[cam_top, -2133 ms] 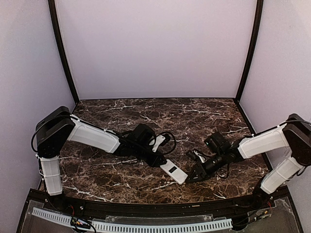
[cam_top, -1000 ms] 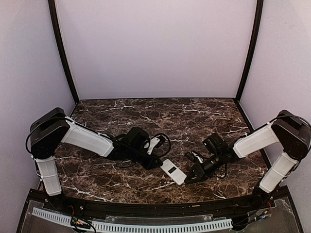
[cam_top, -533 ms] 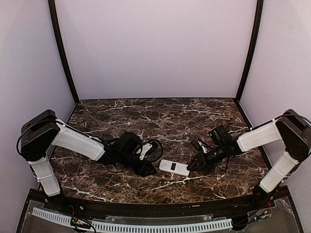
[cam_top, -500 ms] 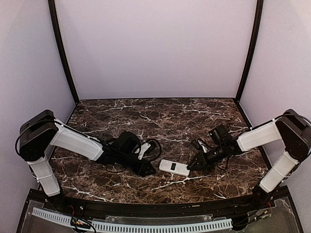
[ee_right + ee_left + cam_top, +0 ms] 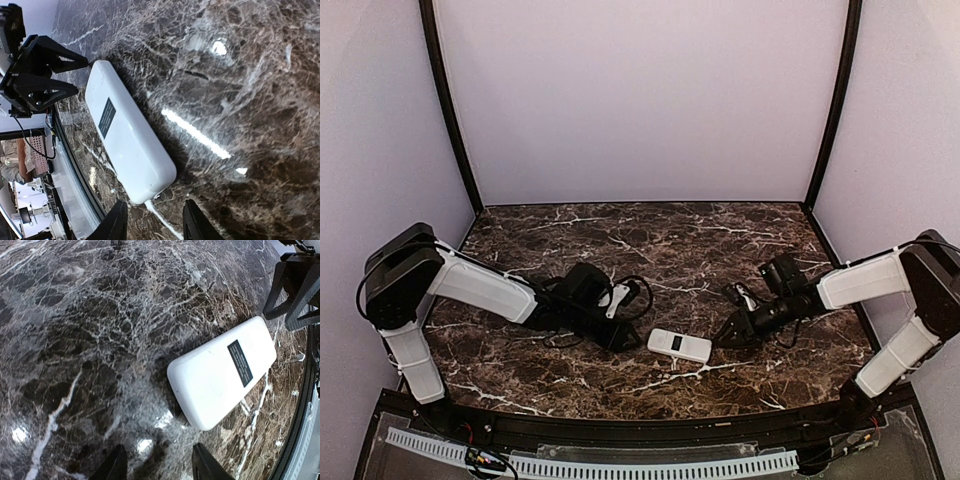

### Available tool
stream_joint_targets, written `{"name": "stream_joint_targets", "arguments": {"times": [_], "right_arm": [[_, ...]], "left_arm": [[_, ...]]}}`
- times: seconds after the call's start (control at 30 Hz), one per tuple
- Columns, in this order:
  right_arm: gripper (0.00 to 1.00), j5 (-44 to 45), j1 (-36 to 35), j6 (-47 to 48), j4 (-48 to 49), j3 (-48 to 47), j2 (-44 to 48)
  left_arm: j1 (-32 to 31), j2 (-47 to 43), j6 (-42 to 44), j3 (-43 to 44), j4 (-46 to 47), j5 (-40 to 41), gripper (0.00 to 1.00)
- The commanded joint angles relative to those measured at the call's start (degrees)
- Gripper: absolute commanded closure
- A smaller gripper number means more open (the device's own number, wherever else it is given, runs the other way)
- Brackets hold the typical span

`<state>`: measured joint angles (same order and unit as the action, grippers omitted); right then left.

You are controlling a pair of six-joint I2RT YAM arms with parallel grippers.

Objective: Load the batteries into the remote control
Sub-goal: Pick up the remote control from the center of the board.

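The remote control point(image 5: 679, 345) lies flat on the marble table, white back up, with a small dark label on it. It also shows as a white slab in the left wrist view point(image 5: 222, 377) and in the right wrist view point(image 5: 127, 132). My left gripper point(image 5: 628, 338) stands open just left of it, its fingertips point(image 5: 116, 467) a short way from the remote's end. My right gripper point(image 5: 725, 338) stands open just right of it, nothing between its fingers point(image 5: 120, 222). The batteries are out of view.
A black cable loop point(image 5: 638, 292) hangs by the left wrist. The table's black front rail point(image 5: 620, 430) runs in front of the remote. Purple walls enclose the table at the back and on both sides.
The remote went from being held up between both grippers to lying flat on the table. Both grippers opened and drew back from its ends.
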<state>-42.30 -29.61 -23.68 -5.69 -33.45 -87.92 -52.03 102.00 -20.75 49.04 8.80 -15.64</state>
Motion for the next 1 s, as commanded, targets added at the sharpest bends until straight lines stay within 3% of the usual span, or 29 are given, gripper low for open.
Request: {"name": "stream_joint_targets", "arguments": {"times": [0.0,0.27,0.8,0.97], "right_arm": [[0.64,-2.58,-1.15,-0.92,-0.76,1.61,2.12],[0.65,-3.48,-3.46,-3.29,5.04,1.26,-2.78],[0.81,-4.81,-3.5,-2.49,8.48,-2.31,-9.45],[0.79,-4.48,-2.9,-1.44,7.49,-2.89,-9.58]], "left_arm": [[-0.31,2.75,-0.14,3.17,-1.0,-1.57,0.55],[-0.64,5.56,-0.82,3.99,1.99,-4.43,0.59],[-3.62,9.98,-1.78,6.78,2.96,-9.6,0.85],[-3.63,8.56,-2.13,5.37,2.63,-8.97,0.79]]}}
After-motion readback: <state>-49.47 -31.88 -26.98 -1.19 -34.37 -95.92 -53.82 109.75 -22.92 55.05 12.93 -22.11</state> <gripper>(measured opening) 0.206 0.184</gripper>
